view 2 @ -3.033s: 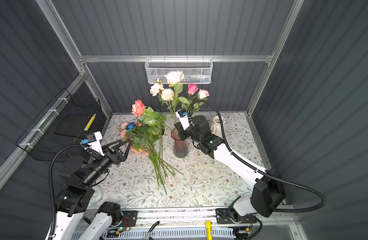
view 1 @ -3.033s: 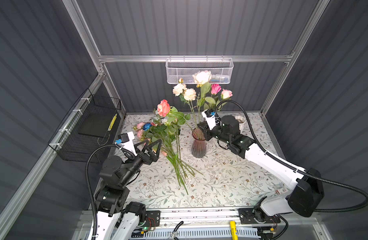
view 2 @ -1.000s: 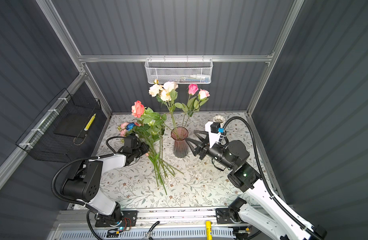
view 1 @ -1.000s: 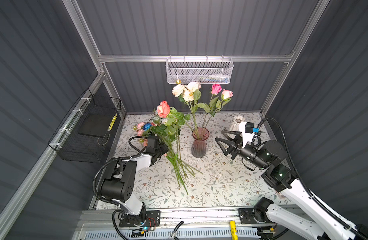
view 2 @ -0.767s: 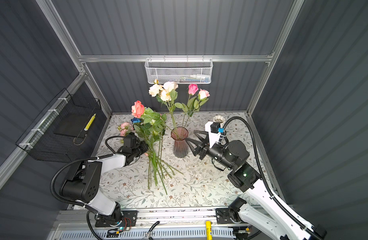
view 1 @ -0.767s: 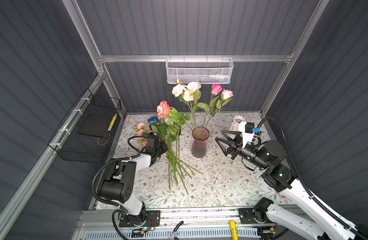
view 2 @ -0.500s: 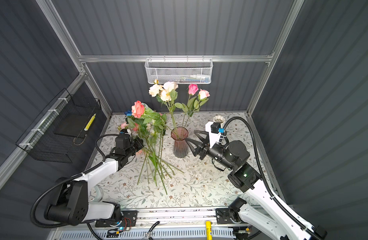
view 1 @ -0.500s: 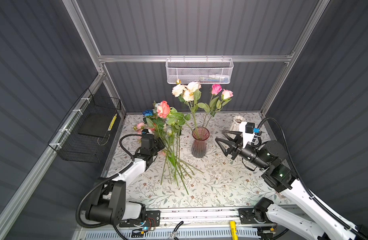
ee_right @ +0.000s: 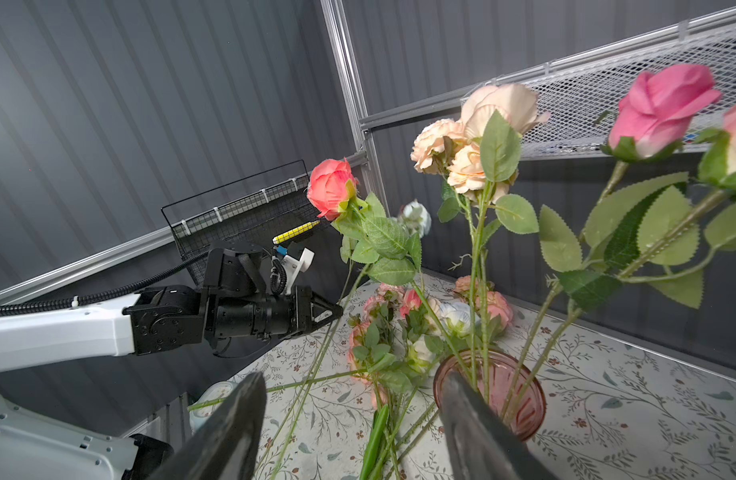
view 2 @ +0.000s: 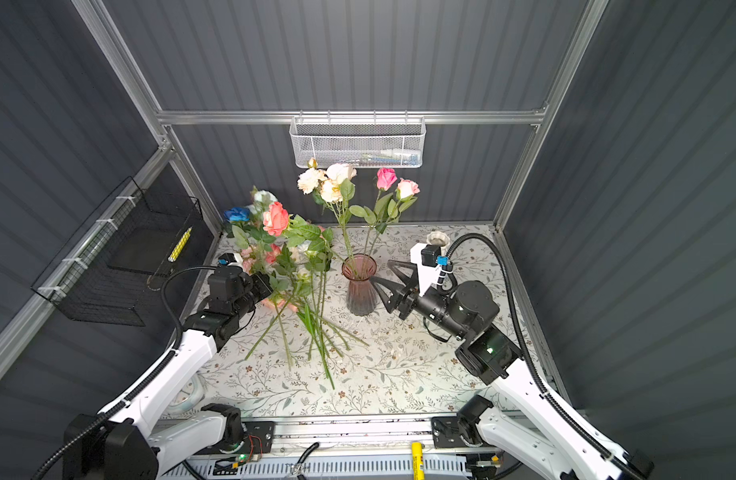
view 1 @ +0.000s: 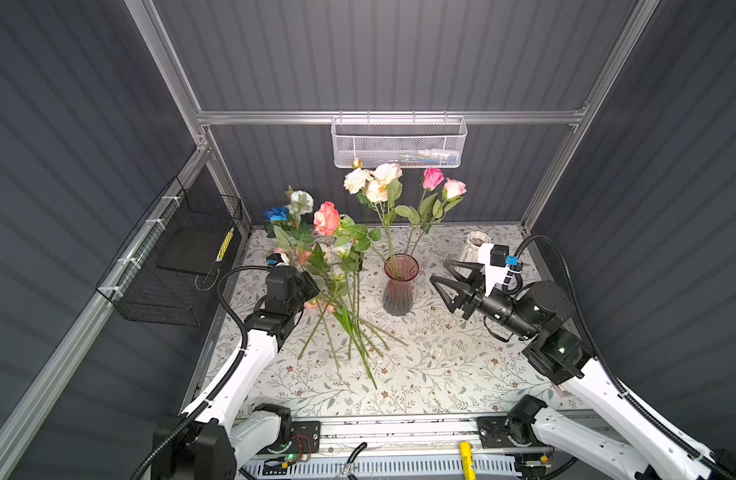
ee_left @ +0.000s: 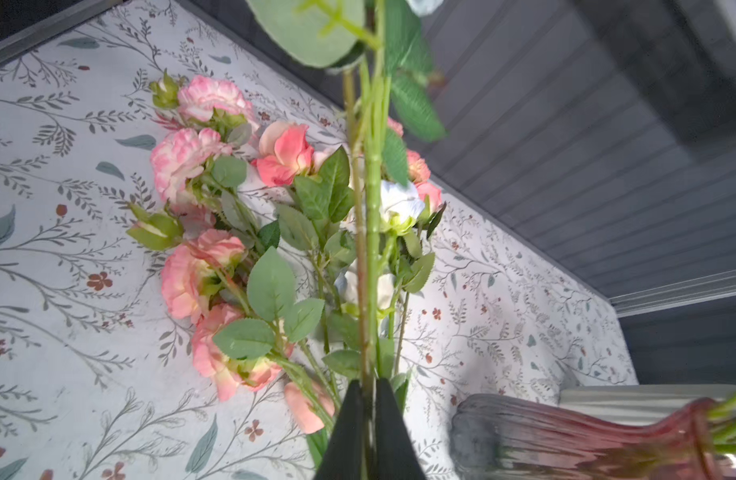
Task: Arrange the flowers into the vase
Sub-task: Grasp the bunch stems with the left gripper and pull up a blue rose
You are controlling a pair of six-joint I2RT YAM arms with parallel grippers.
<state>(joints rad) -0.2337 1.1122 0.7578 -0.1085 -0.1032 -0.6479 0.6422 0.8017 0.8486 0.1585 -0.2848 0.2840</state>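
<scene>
While in left gripper, flowers heads-up.

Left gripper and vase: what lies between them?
Leafy stems of the loose flowers cross the stretch between the left gripper and the vase; both top views show it.

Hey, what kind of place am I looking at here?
Most likely a robot test cell, not a home: grey ribbed wall panels in a bare aluminium frame, two white-and-black robot arms mounted on a front rail, and a flower-patterned tabletop.
</scene>
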